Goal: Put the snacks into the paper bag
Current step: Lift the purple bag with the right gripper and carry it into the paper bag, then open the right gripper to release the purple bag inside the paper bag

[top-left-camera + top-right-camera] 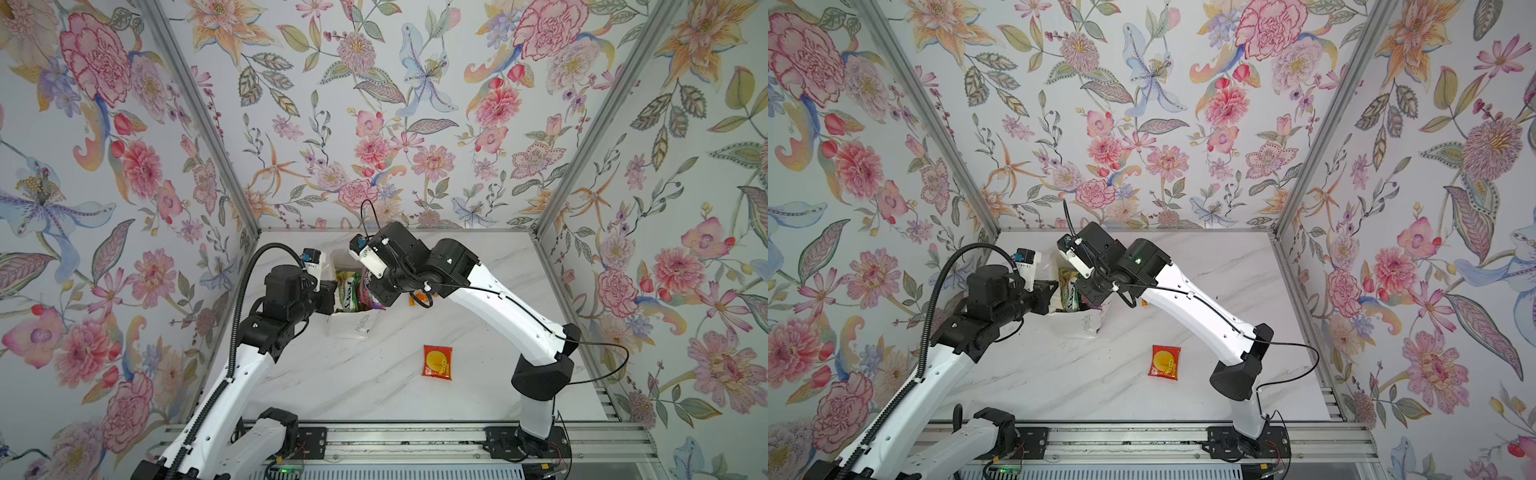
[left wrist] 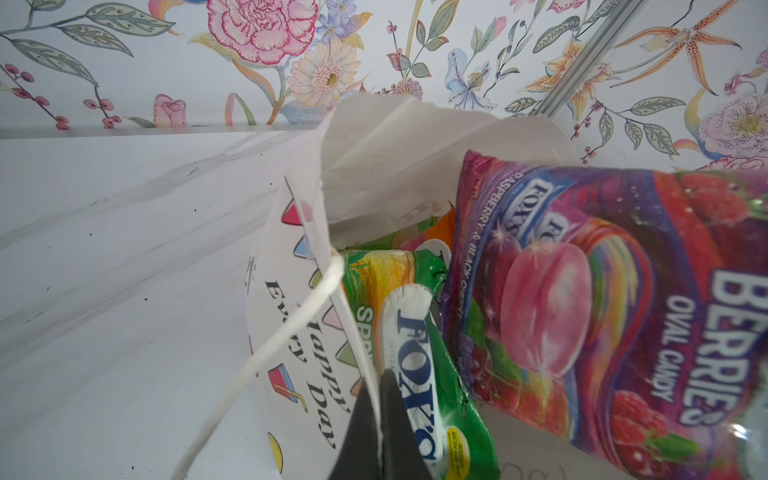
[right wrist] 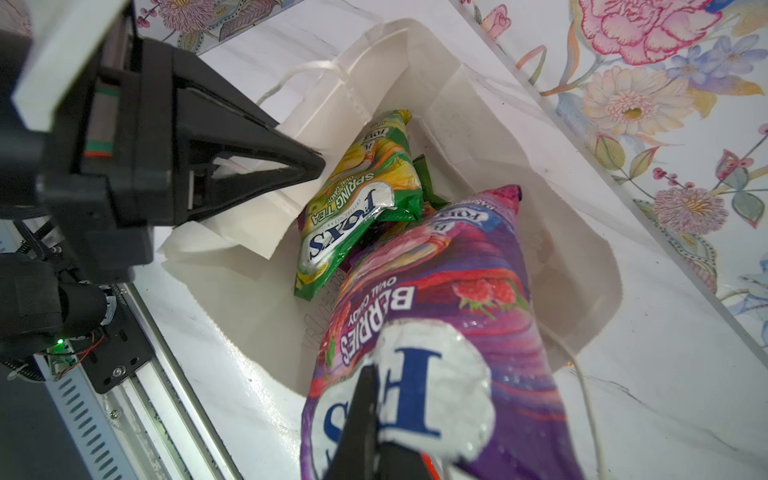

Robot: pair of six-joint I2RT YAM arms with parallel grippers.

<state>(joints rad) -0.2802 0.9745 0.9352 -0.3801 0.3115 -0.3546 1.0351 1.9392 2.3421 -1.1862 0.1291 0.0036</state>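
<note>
Berries pack (image 3: 436, 270), clamped by fully closed R gripper (image 3: 372, 380), is angled long-axis down into mouth of paper bag (image 3: 478, 124), far end w/in; rim is pinched by closed L gripper (image 3: 313, 164).

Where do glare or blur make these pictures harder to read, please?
Right wrist view: glare speckles the glossy berries bag near the lens, where it blurs. Left wrist view: the same bag's near end smears at the frame edge, while the paper bag print is legible. Both top views: even light, soft shadows, the red packet sharp.
</note>
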